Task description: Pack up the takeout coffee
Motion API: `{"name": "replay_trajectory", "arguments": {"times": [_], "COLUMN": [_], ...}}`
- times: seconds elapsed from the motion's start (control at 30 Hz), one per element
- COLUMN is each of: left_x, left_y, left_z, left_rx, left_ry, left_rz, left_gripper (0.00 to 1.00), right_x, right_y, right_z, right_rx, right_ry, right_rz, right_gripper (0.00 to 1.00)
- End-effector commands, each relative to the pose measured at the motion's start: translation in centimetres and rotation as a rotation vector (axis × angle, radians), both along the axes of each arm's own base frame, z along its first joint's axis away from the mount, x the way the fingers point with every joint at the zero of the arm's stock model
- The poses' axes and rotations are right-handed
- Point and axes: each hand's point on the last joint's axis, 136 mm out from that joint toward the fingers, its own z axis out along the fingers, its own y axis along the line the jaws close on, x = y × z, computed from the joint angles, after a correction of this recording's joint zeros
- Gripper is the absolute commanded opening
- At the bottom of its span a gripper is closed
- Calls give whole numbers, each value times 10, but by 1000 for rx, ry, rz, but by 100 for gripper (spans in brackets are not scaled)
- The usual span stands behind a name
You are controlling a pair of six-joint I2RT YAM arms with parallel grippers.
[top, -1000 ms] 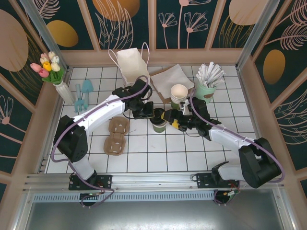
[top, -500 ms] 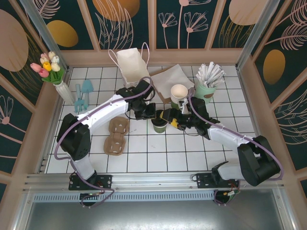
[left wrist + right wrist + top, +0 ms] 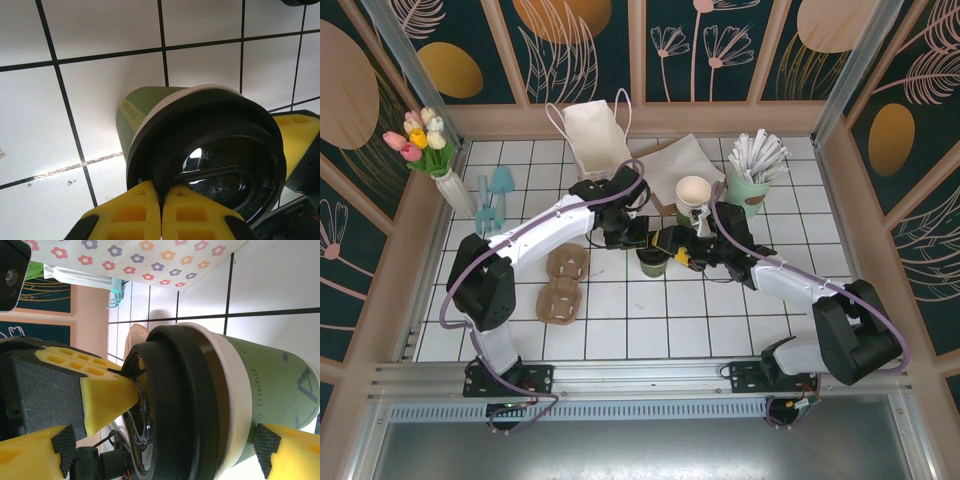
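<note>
Mid-tabletop (image 3: 620,320), on white tiles: takeout coffee (image 3: 652,263), upright, black lid (image 3: 215,150) on. Just in front of the stack of lidless cups (image 3: 693,195), apart from the paper bag (image 3: 595,135) at the far edge.

Left arm:
- Shoulder swung out to the left.
- Long white link angled up and rightward across the tiles.
- Wrist bent down toward the cup from the far-left side.
- At its end, left gripper (image 3: 161,210): yellow fingers pressed flat together, tips up against the lid's rim.
- Cannot tell whether any sliver of rim is nipped between them.

Right arm:
- Elbow folded out at the right.
- Forearm running low and leftward.
- Wrist turned so its camera looks along the cup's side.
- At its end, right gripper (image 3: 164,447): spread wide, one finger on either side of the cup.
- One pad close by the green paper wall, the other standing clear beyond the lid.
- Not clamped on anything.

Elsewhere on the tiles:
- Pulp cup carriers (image 3: 558,300) near the left arm.
- Mint holder of wrapped sticks (image 3: 752,185) at far right.
- Vase of tulips (image 3: 430,150) at far left.
</note>
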Motion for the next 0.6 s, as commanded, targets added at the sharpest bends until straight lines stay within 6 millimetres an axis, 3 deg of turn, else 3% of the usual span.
{"name": "replay_trajectory", "arguments": {"times": [0.0,0.23,0.57], "left_x": [-9,-8,-12], "left_y": [-1,7,-7], "left_z": [-12,-17,-28], "left_rx": [53,136,170], "left_ry": [40,48,60], "left_rz": [-48,-78,-138], "left_gripper": [0,0,0], "right_x": [-1,-1,3], "right_y": [16,15,7], "right_z": [22,24,21], "right_rx": [62,64,31], "right_ry": [-60,-66,-66], "right_rz": [61,57,1], "right_gripper": [93,93,92]}}
